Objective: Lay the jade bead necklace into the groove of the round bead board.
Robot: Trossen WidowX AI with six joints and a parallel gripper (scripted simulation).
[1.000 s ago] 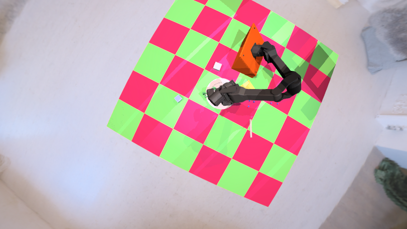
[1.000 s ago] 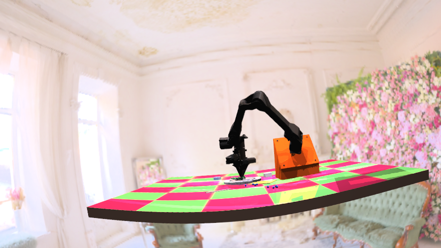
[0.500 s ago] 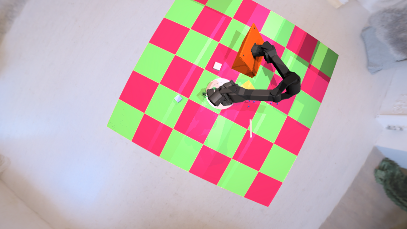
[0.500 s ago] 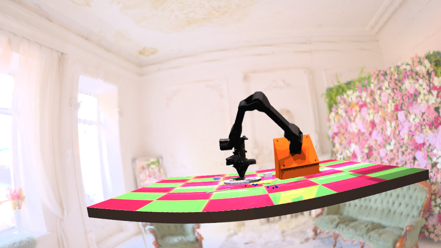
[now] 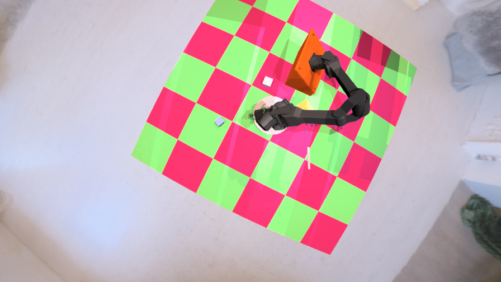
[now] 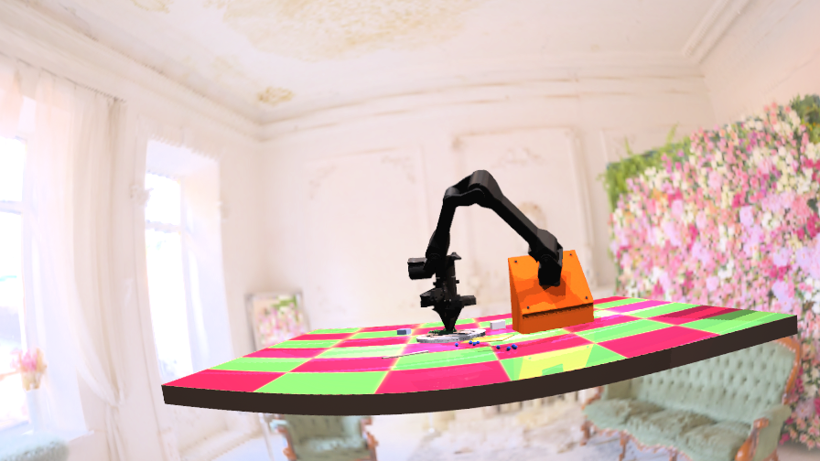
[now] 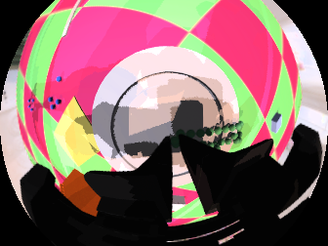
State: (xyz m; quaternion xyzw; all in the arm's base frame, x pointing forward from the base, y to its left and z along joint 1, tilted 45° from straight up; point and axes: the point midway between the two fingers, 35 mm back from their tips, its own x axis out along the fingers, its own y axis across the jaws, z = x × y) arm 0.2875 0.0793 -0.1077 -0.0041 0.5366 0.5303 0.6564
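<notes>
The round bead board (image 5: 271,132) (image 6: 418,341) (image 7: 146,63) is pale, with a thin dark ring groove. My gripper (image 6: 449,330) (image 7: 174,139) is over the board, its fingertips low above the surface and shut on one end of the jade bead necklace (image 5: 251,116) (image 7: 204,133). In the wrist view the dark green beads trail right from the fingertips in a narrow double row, across the right side of the groove and the board's rim. The beads visible there do not follow the groove's curve. The arm hides the fingertips and much of the board in the top view.
A yellow piece (image 5: 305,103) (image 7: 75,134) lies beside the board, towards the orange arm mount (image 5: 302,66) (image 6: 550,309). Several blue beads (image 5: 312,125) (image 7: 59,78) lie under the arm. A white block (image 5: 267,81), a lavender block (image 5: 219,121) (image 7: 276,122) and a white strip (image 5: 308,158) are also around.
</notes>
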